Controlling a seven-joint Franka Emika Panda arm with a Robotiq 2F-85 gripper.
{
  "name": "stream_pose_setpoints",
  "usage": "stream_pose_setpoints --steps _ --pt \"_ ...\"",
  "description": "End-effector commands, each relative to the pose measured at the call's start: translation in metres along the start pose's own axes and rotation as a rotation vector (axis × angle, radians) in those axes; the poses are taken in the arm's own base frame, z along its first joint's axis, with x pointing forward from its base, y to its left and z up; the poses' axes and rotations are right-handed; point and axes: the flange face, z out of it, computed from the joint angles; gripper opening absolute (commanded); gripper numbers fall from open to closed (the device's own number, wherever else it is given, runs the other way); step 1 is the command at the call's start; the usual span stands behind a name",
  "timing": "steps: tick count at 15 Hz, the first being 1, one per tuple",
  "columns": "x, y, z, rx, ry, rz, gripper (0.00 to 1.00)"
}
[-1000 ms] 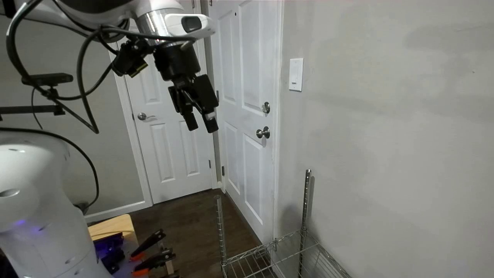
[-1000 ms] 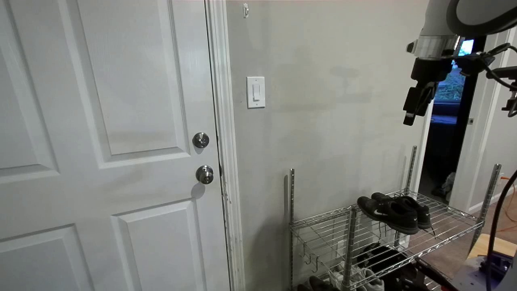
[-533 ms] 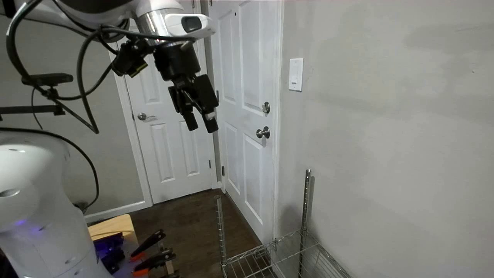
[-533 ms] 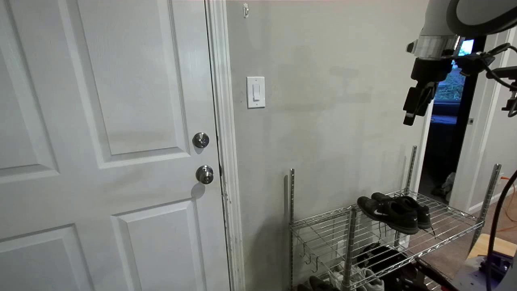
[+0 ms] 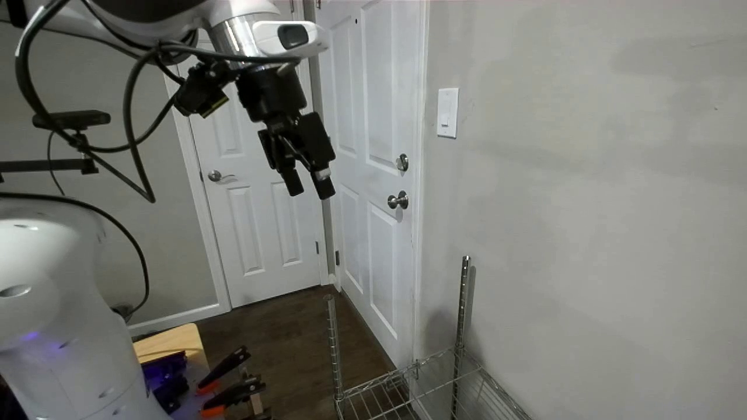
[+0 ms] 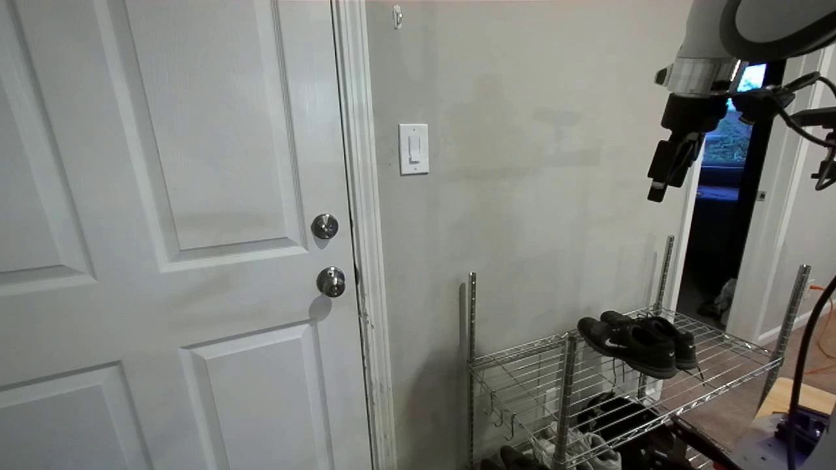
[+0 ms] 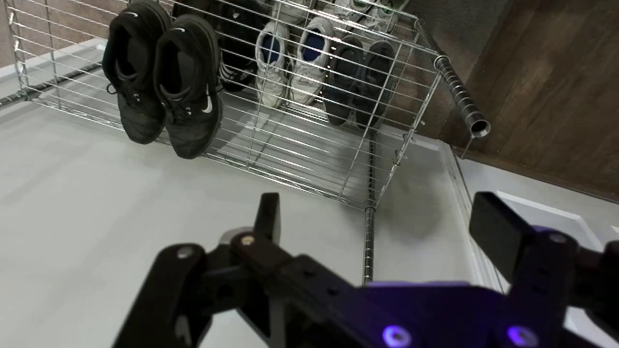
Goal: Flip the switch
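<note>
On the wall point(image 6: 535, 209) beside the door point(image 6: 176, 261), the switch point(image 6: 414, 149) stands long axis upright, well apart from the claw point(image 5: 312, 193), which gapes empty, pointing down and somewhat lower in both exterior views; the reach probably needs lift and travel wallward. Below, a rack point(image 6: 566, 391) holds shoes point(image 6: 640, 352).

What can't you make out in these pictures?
Switch: on or off unclear, too small in both exterior views.
White robot base: cut off by an exterior view's left and bottom edges.
Wire rack: lower part cut by the bottom edge in both exterior views.
Doorway: upper part hidden by the arm in an exterior view.
</note>
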Motion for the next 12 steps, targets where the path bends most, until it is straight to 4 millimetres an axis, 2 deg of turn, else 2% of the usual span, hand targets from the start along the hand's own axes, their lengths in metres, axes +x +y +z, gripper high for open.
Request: stream_pose_setpoints --steps 1,2,3,4,7,9,12 --pt "0.03 -0.021 0.018 0.016 0.033 -0.063 1.0" --pt "0.039 -0.028 0.02 0.025 0.054 -0.089 1.0" --pt "0.052 -0.04 0.024 0.033 0.082 -0.12 0.91" --pt "0.063 -0.05 0.027 0.034 0.105 -0.151 0.74" --pt "0.094 -0.081 0.034 0.015 0.185 -0.239 0.53" --pt "0.109 -0.092 0.039 -0.006 0.231 -0.27 0.41" --pt "0.127 -0.099 0.044 -0.028 0.301 -0.281 0.2"
